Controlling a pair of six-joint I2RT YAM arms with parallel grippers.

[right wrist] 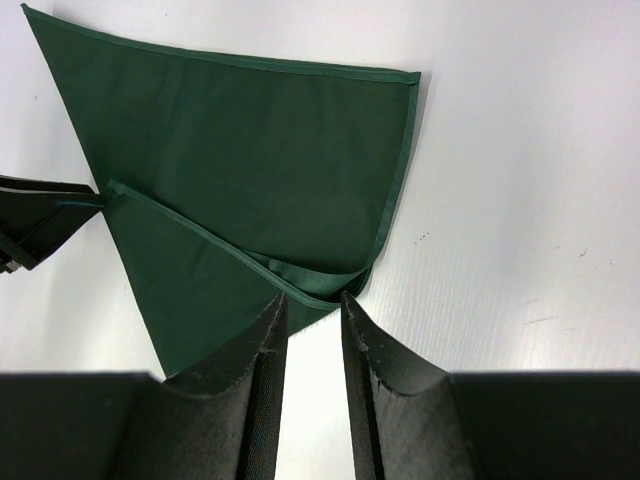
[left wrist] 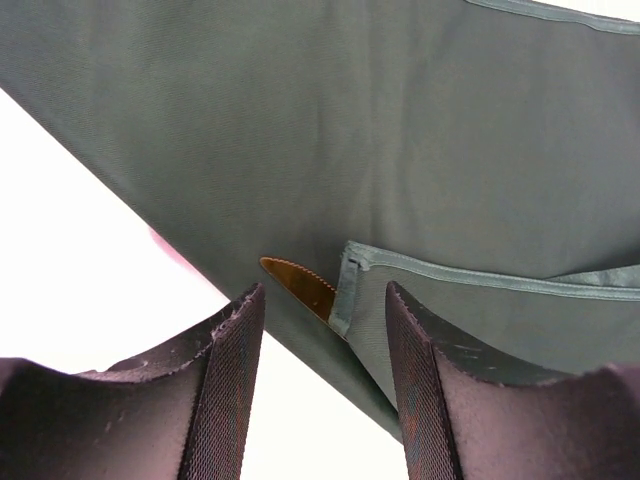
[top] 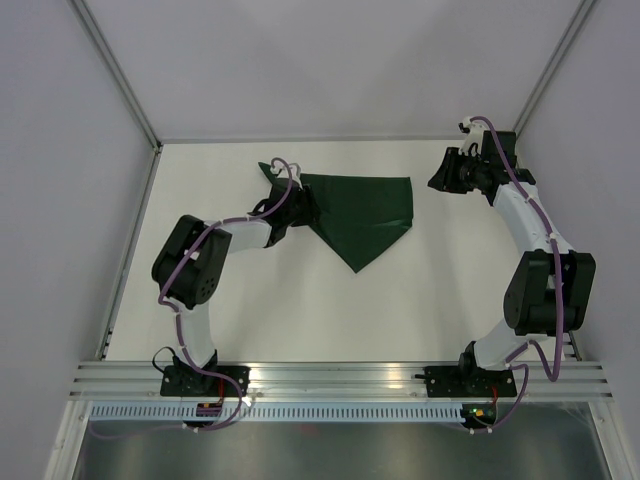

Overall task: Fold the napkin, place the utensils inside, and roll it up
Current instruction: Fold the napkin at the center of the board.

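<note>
Left pincer: jaws stand roughly half apart and clamp nothing. The napkin lies folded into a dark green four-sided shape on the table, with the middle of its lower-left edge directly at this pincer's fingertips. In the left wrist view, 1 hemmed flap corner sits between and just ahead of the 2 fingers. A brown, serrated utensil tip protrudes from under that flap, nearer the left-hand finger. The rest of the utensil is hidden by cloth. Right pincer: jaws are narrowly parted, bare table shows in the gap, and nothing is held. The napkin's right corner is near this pincer but apart from it, ahead of its fingertips.
</note>
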